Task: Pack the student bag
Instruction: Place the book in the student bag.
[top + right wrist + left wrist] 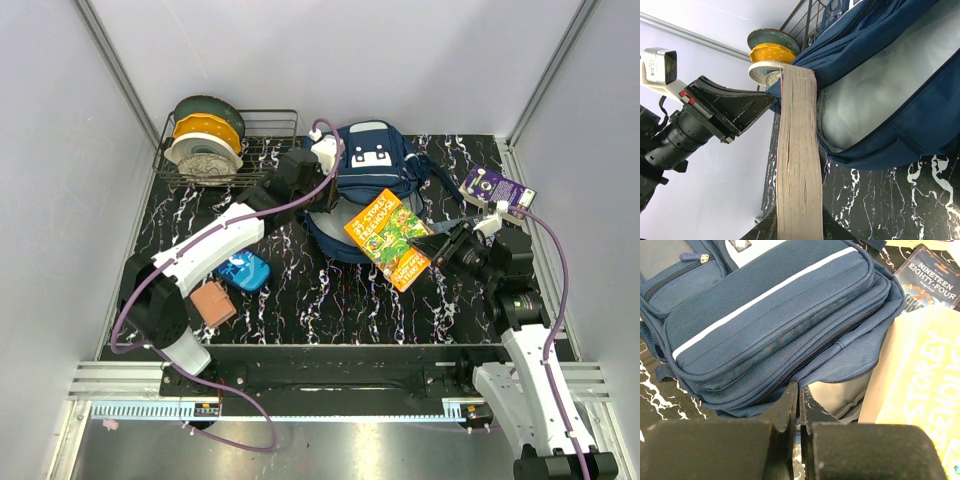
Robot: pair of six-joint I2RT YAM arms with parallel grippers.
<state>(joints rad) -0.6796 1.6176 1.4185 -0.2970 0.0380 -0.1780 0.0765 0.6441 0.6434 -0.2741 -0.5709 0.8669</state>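
Note:
The navy student bag [365, 165] lies at the back centre with its main compartment open, showing grey lining [875, 95]. My left gripper [318, 195] is shut on the edge of the bag's opening [840, 357]; in the left wrist view the gripper [799, 390] has its jaws nearly together at that edge. My right gripper [438, 250] is shut on an orange and green "Storey Treehouse" book [388, 238]. It holds the book with its far end at the bag's mouth. In the right wrist view the gripper [799, 220] clamps the book, whose page edges [797, 150] face me.
A purple book [497, 188] lies at the back right. A small bright blue pouch [245, 270] and a brown wallet [213, 303] lie front left. A wire rack [270, 125] with dishes stands at the back left.

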